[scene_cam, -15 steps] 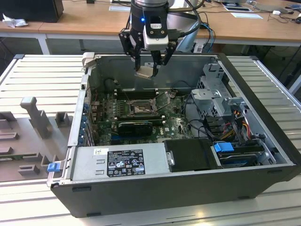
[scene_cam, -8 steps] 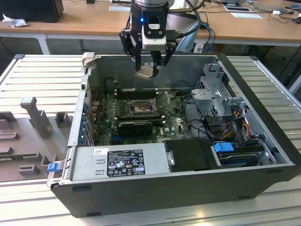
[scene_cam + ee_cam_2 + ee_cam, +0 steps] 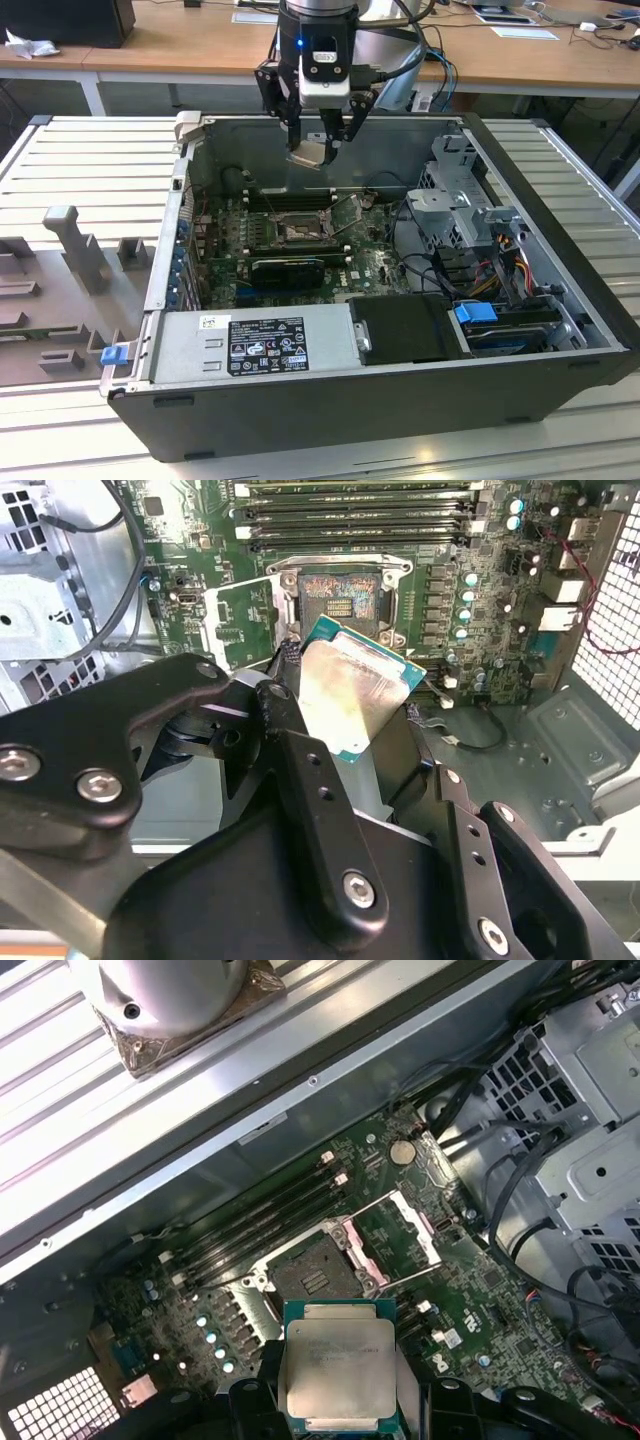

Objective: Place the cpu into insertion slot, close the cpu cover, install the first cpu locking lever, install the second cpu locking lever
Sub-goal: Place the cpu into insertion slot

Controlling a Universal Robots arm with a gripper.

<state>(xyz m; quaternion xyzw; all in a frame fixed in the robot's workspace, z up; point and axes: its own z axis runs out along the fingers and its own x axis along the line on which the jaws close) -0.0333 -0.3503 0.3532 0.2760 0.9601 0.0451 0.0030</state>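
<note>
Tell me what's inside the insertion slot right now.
Nothing: the insertion slot shows a bare dark centre, the cpu cover open beside it. The cpu, held in the gripper, covers part of the slot's rim in the second wrist view.

Blk end effector (image 3: 318, 140) w/ silver screws (image 3: 360, 888)

Exterior view: elevated, angled down at case (image 3: 400, 405). Both wrist views: close above insertion slot (image 3: 340, 598) (image 3: 312, 1278).
</note>
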